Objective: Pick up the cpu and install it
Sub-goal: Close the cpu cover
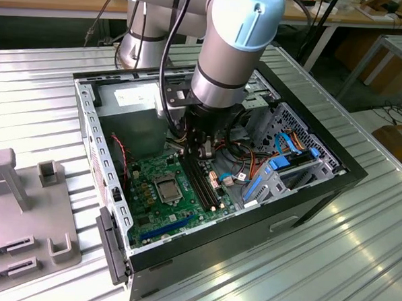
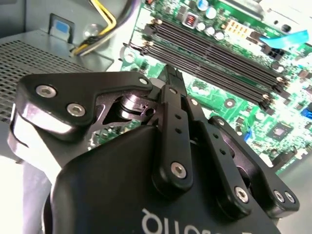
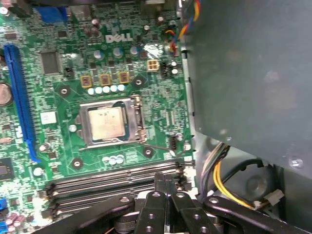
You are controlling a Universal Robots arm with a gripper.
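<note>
The black two-finger gripper (image 3: 165,181), fingers pressed together and holding nothing, hangs over the long black memory slots (image 3: 112,181). Just beyond it, the flat square silver-grey cpu (image 3: 108,122) sits in its metal-framed socket (image 3: 138,117).

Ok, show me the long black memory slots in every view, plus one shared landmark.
Exterior view: memory slots on the exterior view's right of the socket.
First wrist view: between socket and claw.
Second wrist view: beyond the claw tips.
Shared landmark: green board.
</note>
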